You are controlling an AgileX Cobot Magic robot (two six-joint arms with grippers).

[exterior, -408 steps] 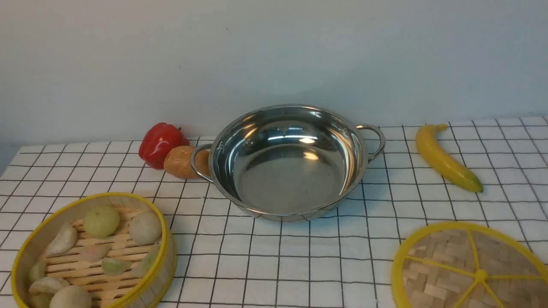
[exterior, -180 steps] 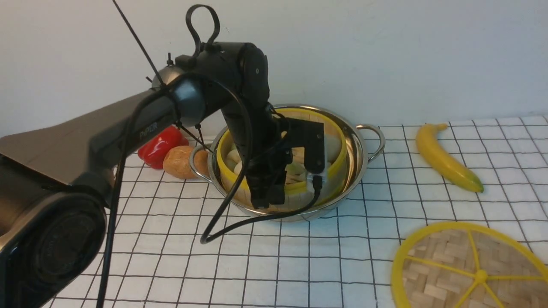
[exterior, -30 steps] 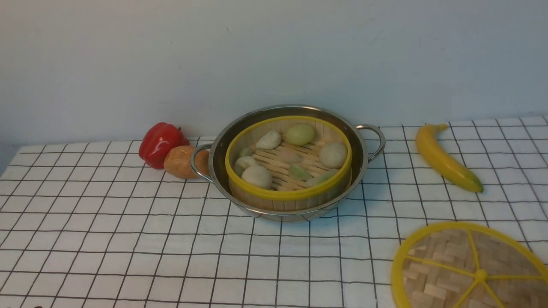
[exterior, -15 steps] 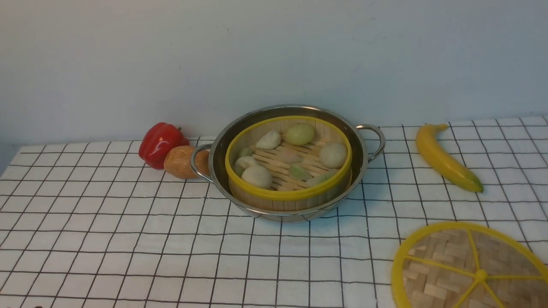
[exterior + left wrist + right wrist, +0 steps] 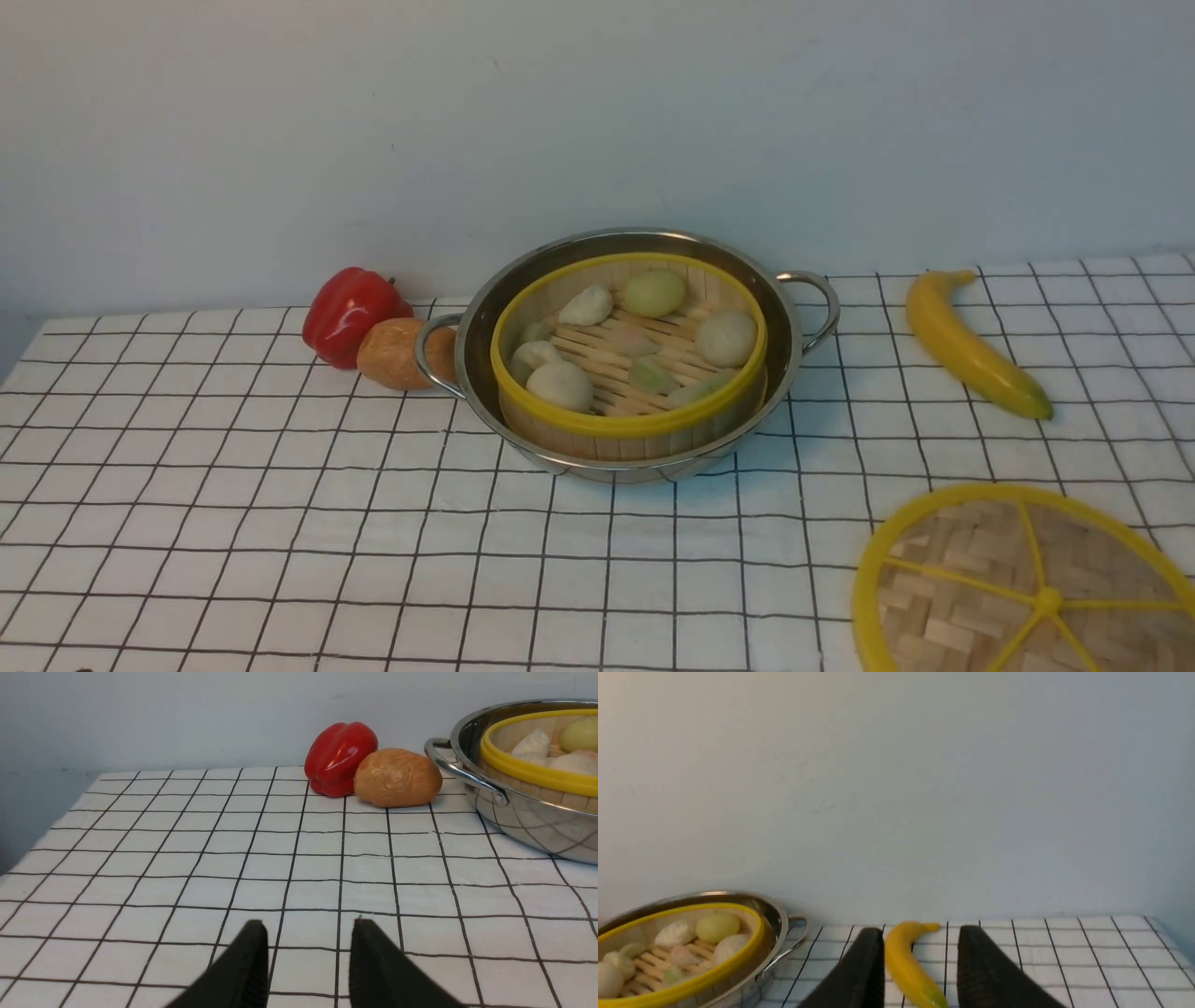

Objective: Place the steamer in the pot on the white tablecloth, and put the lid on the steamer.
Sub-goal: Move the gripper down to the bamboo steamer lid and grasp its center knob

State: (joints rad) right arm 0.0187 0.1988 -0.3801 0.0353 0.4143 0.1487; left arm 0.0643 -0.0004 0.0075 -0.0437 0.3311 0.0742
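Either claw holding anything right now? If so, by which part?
Nothing is held. The left claw and right claw are both open and empty. The yellow banana merely shows beyond the right claw, untouched.

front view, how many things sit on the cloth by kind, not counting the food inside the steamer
cookware: 3 (pot, steamer, lid)
loose food: 3 (red pepper, brown potato-like piece, banana)
total: 6

The lid (image 5: 1022, 579) is cropped, seemingly lying flat.
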